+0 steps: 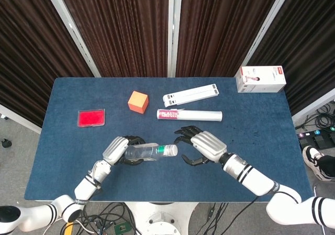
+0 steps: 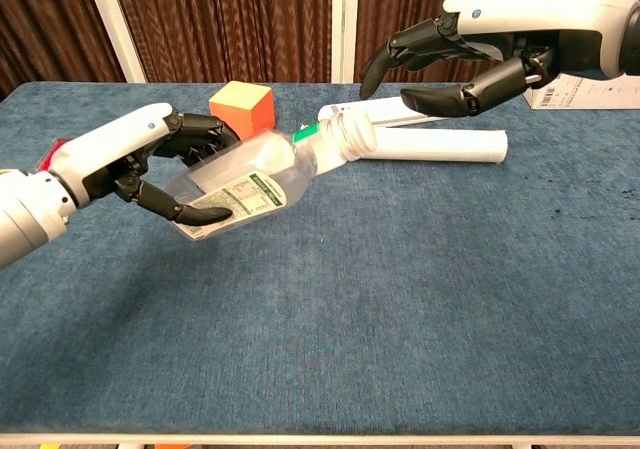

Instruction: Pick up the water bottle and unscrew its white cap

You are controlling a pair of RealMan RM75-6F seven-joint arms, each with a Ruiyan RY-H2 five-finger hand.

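Toward the front edge of the table [image 1: 261, 125], left of its middle, the pickup half of the job looks done: the left hand [image 1: 116, 150] grips the water bottle [image 1: 146, 152] around its clear body, fingers [image 2: 205, 212] wrapped under and over the label, and holds it off the cloth, tilted with its neck pointing toward the right hand [image 1: 205, 147]. That right hand hangs just beside the bottle's mouth end, fingers spread wide and curved, holding nothing. The white cap [image 2: 352, 135] appears to sit on the neck above the green collar, with the right fingers apart from it, so I judge the unscrewing not yet begun. What is left, then, is to close the right fingers on the cap, twist it loose while the left hand keeps the bottle from turning, and lift it clear.
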